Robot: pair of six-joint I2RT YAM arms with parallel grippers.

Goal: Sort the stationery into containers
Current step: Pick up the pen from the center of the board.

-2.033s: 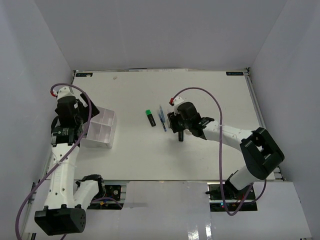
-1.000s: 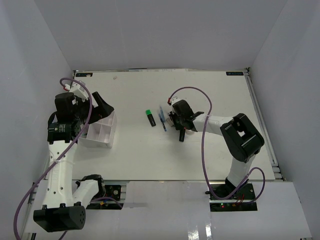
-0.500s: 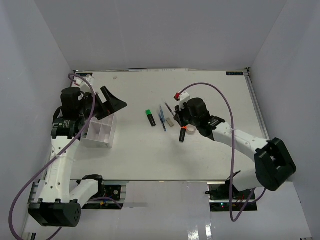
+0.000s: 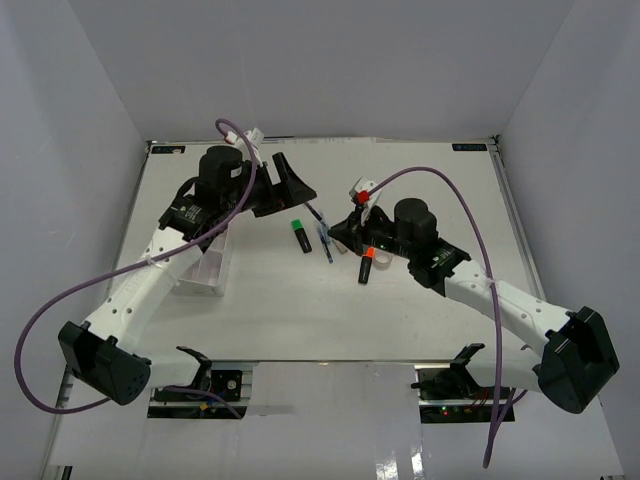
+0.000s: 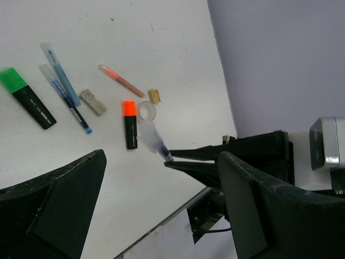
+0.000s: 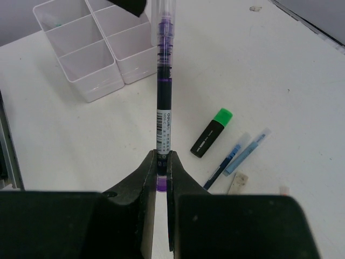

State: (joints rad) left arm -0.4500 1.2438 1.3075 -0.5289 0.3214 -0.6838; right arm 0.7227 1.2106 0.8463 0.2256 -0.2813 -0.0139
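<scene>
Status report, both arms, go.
Right gripper shut on purple pen. Left gripper open, empty. Green highlighter, blue pens loose on table. Left forearm overlaps organizer tray in top view.

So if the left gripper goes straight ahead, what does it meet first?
Probably the purple pen held by the right gripper, centred in the left wrist view; depth is unclear.

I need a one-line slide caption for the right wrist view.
Right gripper shut on a purple pen, with the white tray, a green-capped highlighter and two blue pens on the table beyond.
</scene>
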